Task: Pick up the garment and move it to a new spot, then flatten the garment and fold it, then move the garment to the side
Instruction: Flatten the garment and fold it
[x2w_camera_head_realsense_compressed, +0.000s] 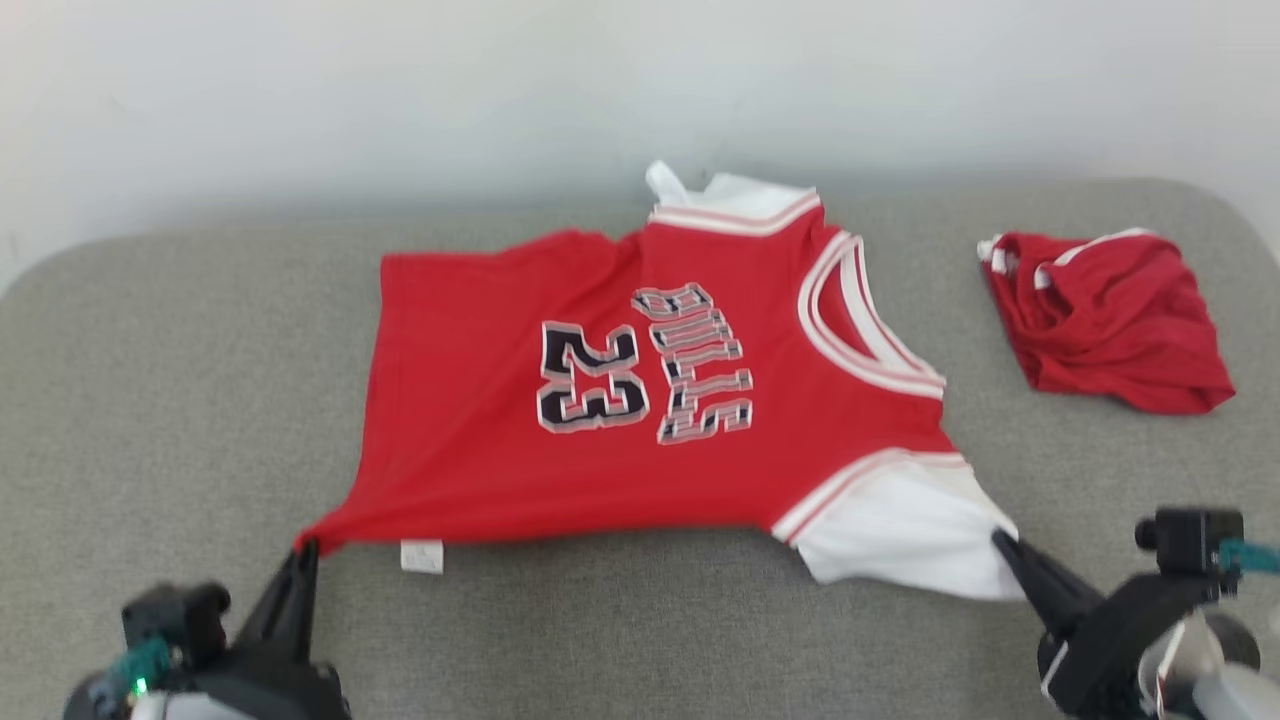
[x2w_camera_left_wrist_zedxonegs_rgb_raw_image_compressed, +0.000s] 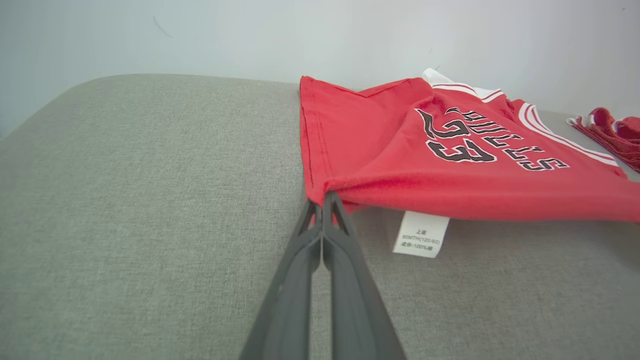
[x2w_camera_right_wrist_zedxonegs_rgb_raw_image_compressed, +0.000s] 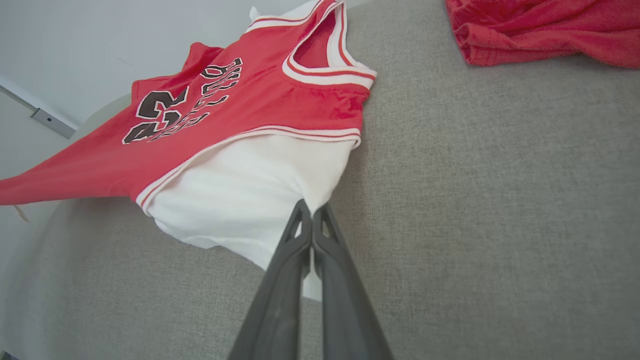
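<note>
The left claw (x2w_camera_head_realsense_compressed: 305, 550) is pinched shut on the near left hem corner of the jersey (x2w_camera_head_realsense_compressed: 600, 420). The right claw (x2w_camera_head_realsense_compressed: 1000, 542) is closed the same way on the edge of the white sleeve (x2w_camera_head_realsense_compressed: 900, 535) at the near right. The near edge is drawn taut between them, and a care label (x2w_camera_head_realsense_compressed: 421, 556) hangs just beside the left grip.

This looks like the flattening step. Next, both claws likely need to pull evenly, lay the near edge down, and let go together so no slack bunches up before folding.

The jersey is red with white trim, with "23" and lettering face up. It lies across the middle of the grey padded surface (x2w_camera_head_realsense_compressed: 150, 400), neck to the right. The far left corner looks a little rumpled. A second red garment (x2w_camera_head_realsense_compressed: 1110, 320) sits crumpled at the far right, well apart.
</note>
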